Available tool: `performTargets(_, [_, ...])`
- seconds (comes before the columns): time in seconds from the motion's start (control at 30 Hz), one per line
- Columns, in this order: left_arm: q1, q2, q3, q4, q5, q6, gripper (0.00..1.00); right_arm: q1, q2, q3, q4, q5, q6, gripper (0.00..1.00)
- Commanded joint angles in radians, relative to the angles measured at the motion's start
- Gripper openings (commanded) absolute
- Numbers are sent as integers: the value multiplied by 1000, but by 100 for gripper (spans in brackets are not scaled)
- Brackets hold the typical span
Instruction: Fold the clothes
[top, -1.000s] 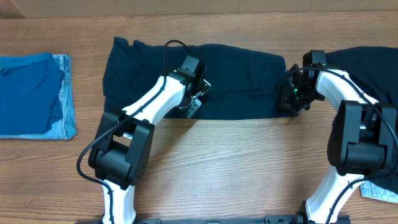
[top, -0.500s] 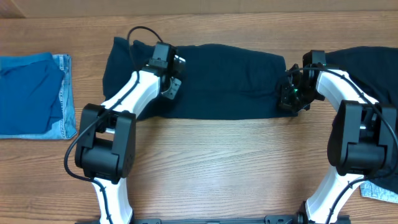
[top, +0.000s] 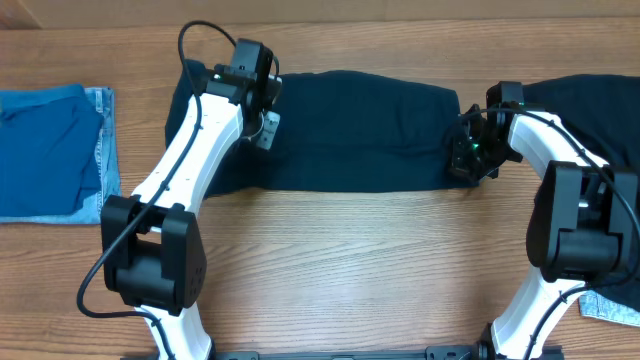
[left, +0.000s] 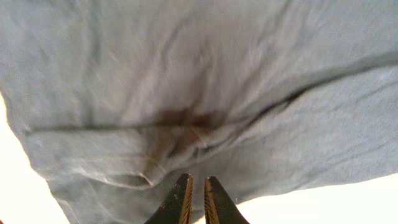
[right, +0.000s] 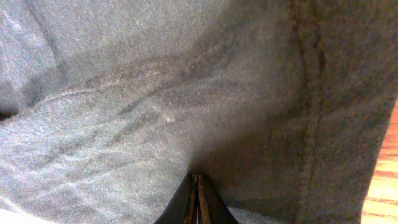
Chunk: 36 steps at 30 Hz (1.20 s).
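Observation:
A dark navy garment (top: 370, 130) lies spread wide across the far half of the table. My left gripper (top: 263, 132) hovers over its left part; in the left wrist view the left gripper (left: 196, 178) has its jaws a narrow slit apart, with creased navy fabric (left: 186, 74) beyond them and nothing between them. My right gripper (top: 463, 160) sits at the garment's right edge. In the right wrist view the right gripper (right: 197, 176) is shut, with the navy cloth (right: 155, 93) puckered at its tips.
A second dark garment (top: 600, 110) lies at the far right behind the right arm. A bright blue garment (top: 45, 150) rests on light-blue denim (top: 107, 170) at the left edge. A denim scrap (top: 612, 305) shows at the bottom right. Bare wooden table (top: 350, 260) fills the front.
My left arm swung from the garment's lower middle edge up and left to its upper left part, and its jaws have parted slightly. The right arm has not moved.

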Motion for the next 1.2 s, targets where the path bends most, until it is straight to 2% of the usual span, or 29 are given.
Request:
performTargets(0.0, [-1, 55, -71, 26, -2, -40, 12, 1, 37, -9, -20, 22, 0, 4])
performTargets(0.4, [59, 188, -124, 188, -42, -40, 13, 1, 37, -9, -34, 22, 0, 4])
performTargets(0.53, [127, 202, -121, 313, -56, -98, 14, 1, 37, -9, -34, 22, 0, 4])
performTargets(0.63, [155, 202, -120, 388, -54, -132, 17, 1, 37, -9, -39, 22, 0, 4])
performTargets(0.67, [158, 202, -120, 400, -48, -134, 22, 1, 37, -9, -40, 22, 0, 4])
performTargets(0.7, [159, 202, -119, 406, -40, -134, 27, 1, 37, -9, -42, 22, 0, 4])
performTargets(0.83, [156, 202, -119, 410, 3, -117, 35, 1, 37, -9, -43, 22, 1, 4])
performTargets(1.0, [160, 199, -116, 402, -2, -114, 36, 1, 37, -9, -50, 22, 0, 4])
performTargets(1.17, [160, 129, -21, 277, 10, -114, 39, 1, 37, -1, -34, 22, 0, 4])
